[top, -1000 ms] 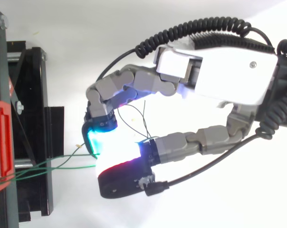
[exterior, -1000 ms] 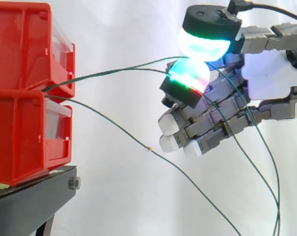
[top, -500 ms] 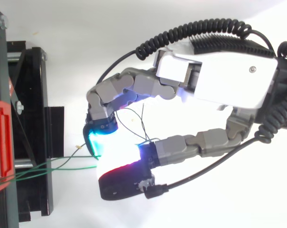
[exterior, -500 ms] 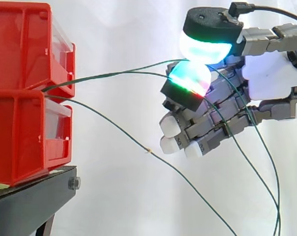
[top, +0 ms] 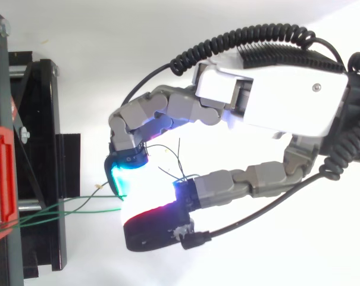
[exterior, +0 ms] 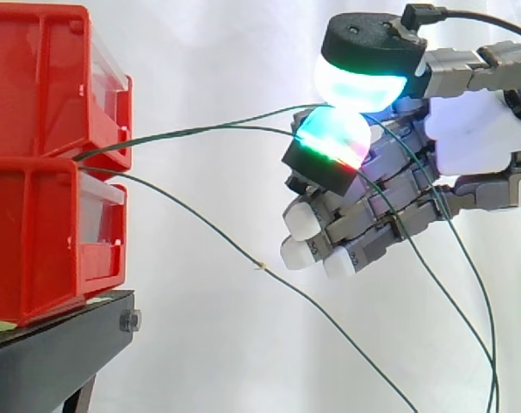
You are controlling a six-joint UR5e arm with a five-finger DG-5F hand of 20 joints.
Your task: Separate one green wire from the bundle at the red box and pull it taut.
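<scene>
Two stacked red bins [exterior: 45, 155] stand at the left on a black stand [exterior: 53, 361]. A bundle of thin green wires [exterior: 200, 131] comes out from between them. Two wires run right and slightly upward to my hand [exterior: 471, 129], where two glowing pads [exterior: 359, 82] press together on them, one above the other. The hand's other fingers curl below with white tips. A third green wire [exterior: 208, 228] sags down to the lower right, free of the hand. From above, the wires [top: 84, 205] reach from the red bin [top: 0, 185] to the hand [top: 287, 95].
A white curtain lies behind everything. Loose wire tails [exterior: 467, 284] hang down in front of the fingers toward the lower right corner. The black stand [top: 37, 119] lies left of the hand, with open room between it and the fingers.
The hand has hardly moved. The pinch on the wires holds, and the tails in front of the fingers have shifted a little.
</scene>
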